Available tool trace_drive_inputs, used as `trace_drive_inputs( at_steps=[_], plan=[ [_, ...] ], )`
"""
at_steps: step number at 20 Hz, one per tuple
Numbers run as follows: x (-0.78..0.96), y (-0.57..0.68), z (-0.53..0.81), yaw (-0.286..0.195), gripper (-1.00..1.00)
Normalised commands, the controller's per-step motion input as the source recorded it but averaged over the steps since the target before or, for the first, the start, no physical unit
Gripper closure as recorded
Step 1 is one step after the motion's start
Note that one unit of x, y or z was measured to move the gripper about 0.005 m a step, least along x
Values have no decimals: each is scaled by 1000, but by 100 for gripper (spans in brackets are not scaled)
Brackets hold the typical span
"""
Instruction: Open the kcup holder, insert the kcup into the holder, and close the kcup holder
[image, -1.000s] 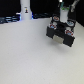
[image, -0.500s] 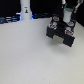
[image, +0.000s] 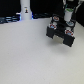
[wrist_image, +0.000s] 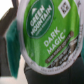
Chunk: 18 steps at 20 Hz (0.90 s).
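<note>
White table (image: 30, 55): pincer (image: 66, 21) w/ kcup (wrist_image: 44, 31) over kcup holder (image: 61, 34).

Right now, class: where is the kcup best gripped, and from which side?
The kcup: probably by its round side wall under the rim, squeezed from two opposite sides. Its flat foil lid offers no hold; one finger sits at the rim.

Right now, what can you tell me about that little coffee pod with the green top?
The kcup fills the wrist view: a round green foil lid with a white rim, printed "Green Mountain" and "Dark Magic", plus a small code square. It sits tilted, very close to the camera. Whether the gripper grips it cannot be told.
</note>
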Motion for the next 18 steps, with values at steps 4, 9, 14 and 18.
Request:
trace_drive_inputs(
  at_steps=[4,9,14,18],
  plan=[
    [-130,23,-221,49,100],
    [-102,-32,-190,18,100],
    [-96,-44,-171,6,100],
    [-125,-79,-150,3,100]
  ],
)
